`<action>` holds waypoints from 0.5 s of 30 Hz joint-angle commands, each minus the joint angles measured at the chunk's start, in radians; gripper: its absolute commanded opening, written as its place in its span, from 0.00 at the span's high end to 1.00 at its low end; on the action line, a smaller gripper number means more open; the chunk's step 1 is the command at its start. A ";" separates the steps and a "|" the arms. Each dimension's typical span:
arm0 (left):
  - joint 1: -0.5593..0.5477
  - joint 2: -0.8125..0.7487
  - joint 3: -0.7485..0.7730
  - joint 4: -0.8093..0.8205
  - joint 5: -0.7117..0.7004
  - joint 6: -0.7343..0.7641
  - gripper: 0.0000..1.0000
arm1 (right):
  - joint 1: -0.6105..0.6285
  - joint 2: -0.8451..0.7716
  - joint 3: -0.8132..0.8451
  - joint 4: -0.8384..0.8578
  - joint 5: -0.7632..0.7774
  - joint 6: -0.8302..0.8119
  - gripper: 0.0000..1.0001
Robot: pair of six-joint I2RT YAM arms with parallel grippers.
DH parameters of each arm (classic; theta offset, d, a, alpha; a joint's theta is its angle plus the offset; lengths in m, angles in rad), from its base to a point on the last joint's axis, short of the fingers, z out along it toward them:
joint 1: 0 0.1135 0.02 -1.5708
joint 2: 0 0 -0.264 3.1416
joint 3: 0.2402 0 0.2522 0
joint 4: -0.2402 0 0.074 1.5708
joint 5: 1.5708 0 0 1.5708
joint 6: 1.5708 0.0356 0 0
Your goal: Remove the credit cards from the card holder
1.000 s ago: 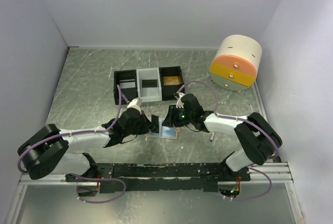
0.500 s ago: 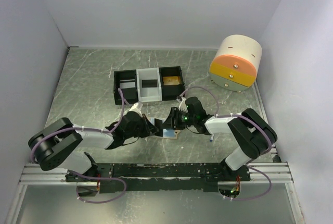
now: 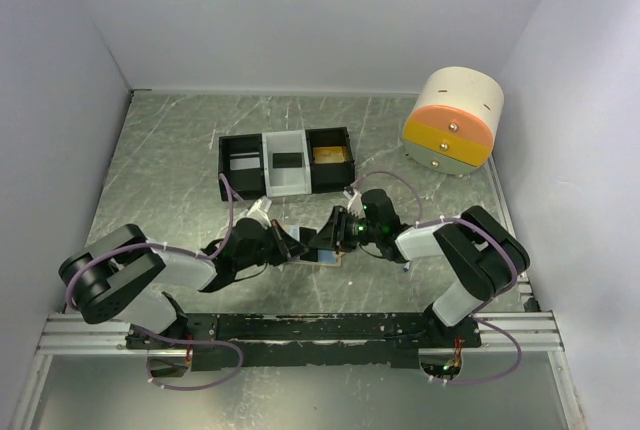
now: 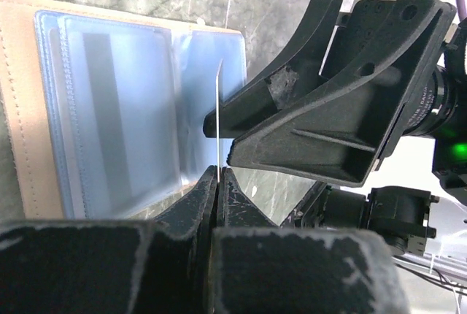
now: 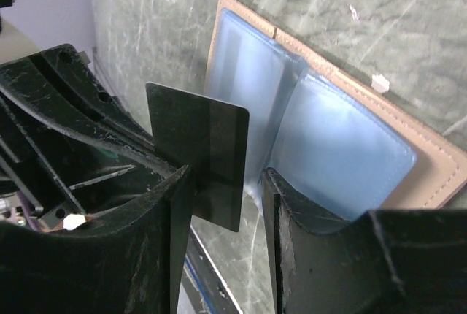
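Pinched by the left hand (image 4: 219, 174), the dark card (image 5: 197, 161) is drawn nearer than before, seemingly freed from the holder (image 5: 343, 153); the right hand (image 5: 226, 182) is held partly open.

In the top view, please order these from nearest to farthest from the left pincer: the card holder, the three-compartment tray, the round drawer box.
1. Card holder, just right of the left pincer.
2. Three-compartment tray, behind it, mid-table.
3. Round drawer box, back right corner.
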 commanded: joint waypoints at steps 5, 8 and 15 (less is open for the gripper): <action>0.007 0.012 -0.020 0.163 0.049 -0.023 0.93 | -0.035 -0.010 -0.063 0.163 -0.067 0.104 0.58; 0.008 0.003 -0.019 0.176 0.060 -0.023 0.93 | -0.049 -0.023 -0.075 0.169 -0.082 0.106 0.58; 0.011 -0.039 -0.022 0.179 0.064 -0.029 0.93 | -0.089 -0.045 -0.108 0.309 -0.172 0.177 0.61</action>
